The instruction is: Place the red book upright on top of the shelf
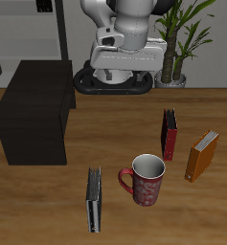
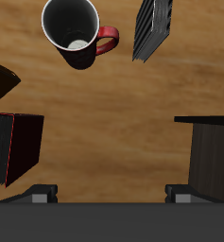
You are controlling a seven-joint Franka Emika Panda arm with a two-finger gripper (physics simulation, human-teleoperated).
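The red book (image 1: 170, 134) stands upright on the wooden table, farther back than the mug; it also shows in the wrist view (image 2: 16, 146). The shelf (image 1: 36, 113), a low black cabinet with a flat top, stands at the other side of the table and shows in the wrist view (image 2: 213, 156). My gripper (image 1: 118, 69) hangs high above the back middle of the table, between the book and the shelf. In the wrist view the gripper (image 2: 112, 196) is open and empty, its fingertips (image 2: 43, 194) wide apart.
A red mug (image 1: 146, 179) stands near the table's front edge, with a dark grey-black book (image 1: 94, 198) beside it. An orange-brown book (image 1: 202, 155) stands beside the red book. A tall grey rack (image 1: 29, 29) and a potted plant (image 1: 187, 38) stand at the back.
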